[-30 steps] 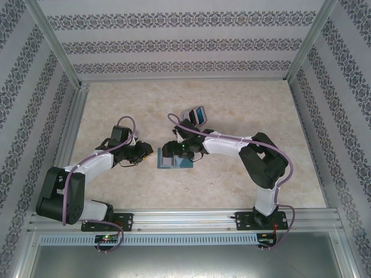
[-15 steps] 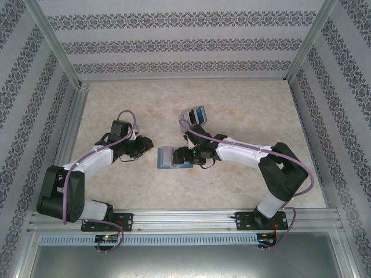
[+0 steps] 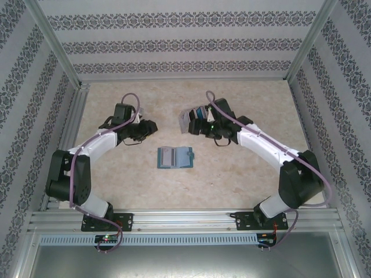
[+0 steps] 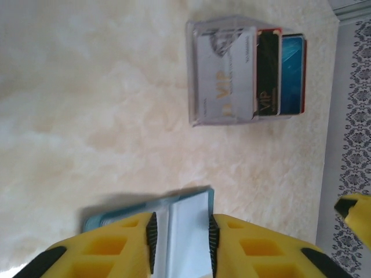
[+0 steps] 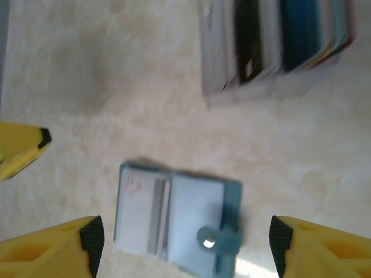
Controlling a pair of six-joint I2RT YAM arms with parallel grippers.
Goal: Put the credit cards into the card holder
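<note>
Teal card holder (image 3: pixel 174 157), clasp (image 5: pixel 210 241) plain from wrist; left gripper (image 4: pixel 182 226) narrow, right gripper (image 5: pixel 184 227) wide

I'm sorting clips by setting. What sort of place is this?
Probably a robot test cell: an aluminium frame holds patterned panels round a marbled table, with the left arm and right arm bolted to a rail.

The top camera looks steeply down on the wallet (image 3: pixel 175 157) from far above; both wrist cameras view it from close, sharing it and the card stand (image 3: pixel 192 117) beyond.
</note>
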